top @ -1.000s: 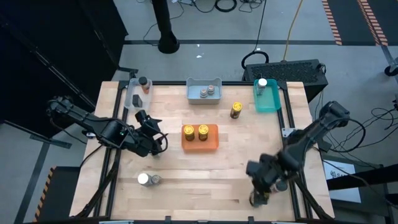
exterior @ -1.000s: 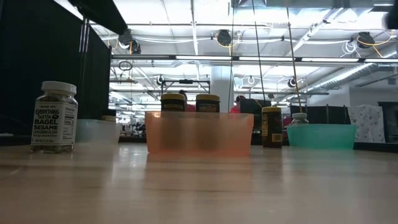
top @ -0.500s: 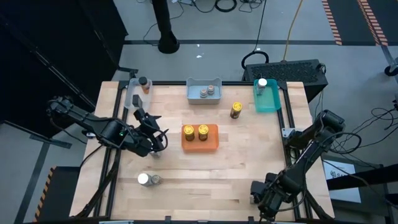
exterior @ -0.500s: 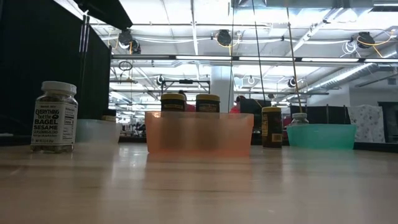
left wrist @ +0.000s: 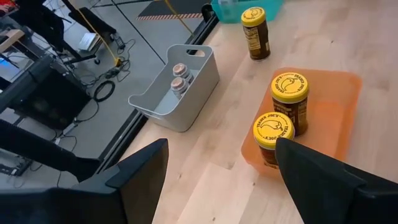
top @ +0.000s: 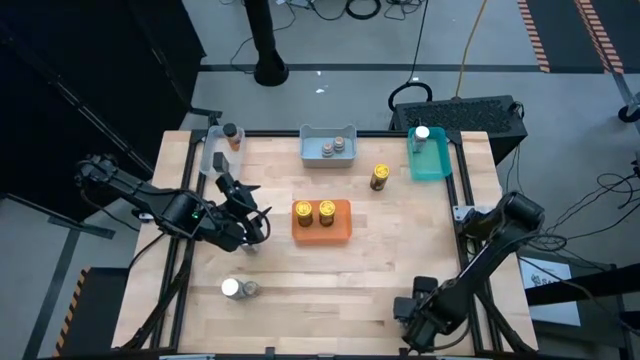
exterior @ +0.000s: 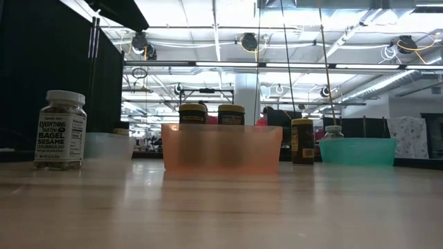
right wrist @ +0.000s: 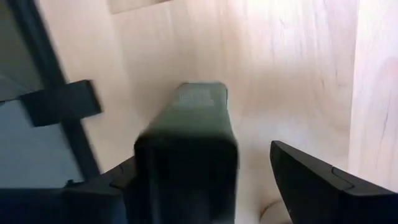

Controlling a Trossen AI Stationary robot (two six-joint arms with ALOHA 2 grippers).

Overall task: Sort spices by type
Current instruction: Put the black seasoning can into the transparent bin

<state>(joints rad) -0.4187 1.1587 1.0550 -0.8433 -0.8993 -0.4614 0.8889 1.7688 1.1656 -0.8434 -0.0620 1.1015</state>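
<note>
**Spice jars spread over a pale wood table**

The table (top: 380,270) is light plank, framed by dark rails, on grey floor. 2 yellow-lidded jars (top: 314,211) stand in the orange tray (top: 322,232) at centre; a third yellow-lidded jar (top: 380,177) stands between it and the teal tray (top: 430,160). 2 grey-lidded jars (top: 333,148) sit in the grey bin (top: 327,158). A white-lidded jar (top: 232,288) stands near the front. The left end effector (top: 243,208), fingers apart, hovers beside the orange tray. The right end effector (top: 412,325), fingers apart, hangs at the front edge. Behind: an open hall with ceiling lights.
</note>
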